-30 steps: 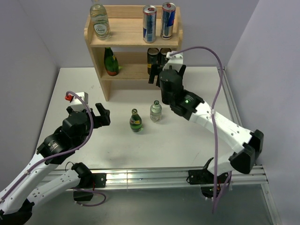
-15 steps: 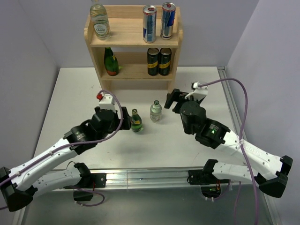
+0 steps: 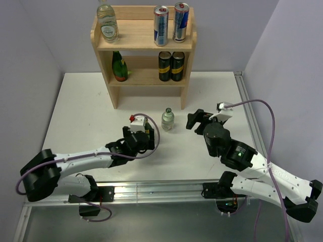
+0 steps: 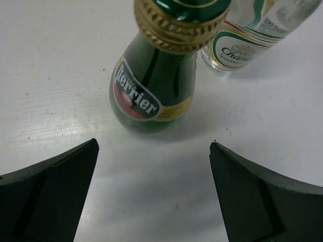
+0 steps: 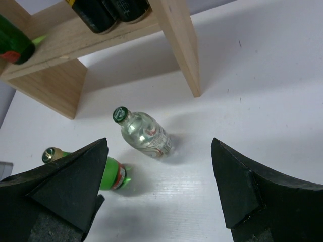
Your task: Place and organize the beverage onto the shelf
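A dark green Perrier bottle (image 4: 154,85) stands on the table just ahead of my open, empty left gripper (image 4: 154,146); in the top view my left wrist (image 3: 141,135) hides it. A clear glass bottle (image 3: 167,119) stands beside it, right behind it in the left wrist view (image 4: 247,30). My right gripper (image 3: 196,119) is open and empty, right of the clear bottle (image 5: 146,133) and above the table. The wooden shelf (image 3: 144,44) holds a clear bottle (image 3: 107,22) and two silver-and-blue cans (image 3: 161,25) on top, and a green bottle (image 3: 119,66) on the lower tier.
Two dark cans (image 3: 171,66) stand side by side on the shelf's lower tier at the right. The shelf's right side panel (image 5: 179,45) reaches the table just beyond the clear bottle. Grey walls enclose the table on three sides.
My left arm has swung right and down, bringing its open gripper up to the green bottle. My right arm has pulled back from the shelf's lower tier, toward the near right.
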Action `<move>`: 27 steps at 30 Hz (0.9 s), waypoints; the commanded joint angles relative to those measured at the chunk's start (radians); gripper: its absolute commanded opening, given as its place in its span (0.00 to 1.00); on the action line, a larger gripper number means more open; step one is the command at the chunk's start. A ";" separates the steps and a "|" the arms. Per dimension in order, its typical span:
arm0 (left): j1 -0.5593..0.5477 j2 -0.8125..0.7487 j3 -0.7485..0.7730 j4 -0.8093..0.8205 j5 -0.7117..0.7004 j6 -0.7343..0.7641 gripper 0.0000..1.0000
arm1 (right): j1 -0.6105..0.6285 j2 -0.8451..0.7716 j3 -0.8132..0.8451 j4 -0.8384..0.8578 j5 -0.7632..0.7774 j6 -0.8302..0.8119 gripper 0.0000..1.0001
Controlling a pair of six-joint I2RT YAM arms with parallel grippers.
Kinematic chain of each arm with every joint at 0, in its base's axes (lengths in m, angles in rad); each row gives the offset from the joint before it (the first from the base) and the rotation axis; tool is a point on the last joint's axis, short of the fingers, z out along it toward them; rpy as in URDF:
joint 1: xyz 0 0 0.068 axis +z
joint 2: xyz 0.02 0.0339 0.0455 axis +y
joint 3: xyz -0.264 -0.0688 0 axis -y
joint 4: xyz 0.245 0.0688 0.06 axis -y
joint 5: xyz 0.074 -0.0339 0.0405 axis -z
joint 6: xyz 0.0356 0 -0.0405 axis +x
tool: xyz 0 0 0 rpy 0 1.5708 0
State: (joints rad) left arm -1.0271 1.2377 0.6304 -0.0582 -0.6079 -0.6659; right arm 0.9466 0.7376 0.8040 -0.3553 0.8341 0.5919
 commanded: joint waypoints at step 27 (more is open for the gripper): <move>0.199 0.532 0.035 0.716 -0.024 0.172 0.88 | 0.004 -0.083 -0.117 -0.030 0.007 0.060 0.91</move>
State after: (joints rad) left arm -0.8345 1.7397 0.6621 0.6544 -0.6472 -0.5098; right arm 0.9466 0.6548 0.6941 -0.3973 0.8223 0.6357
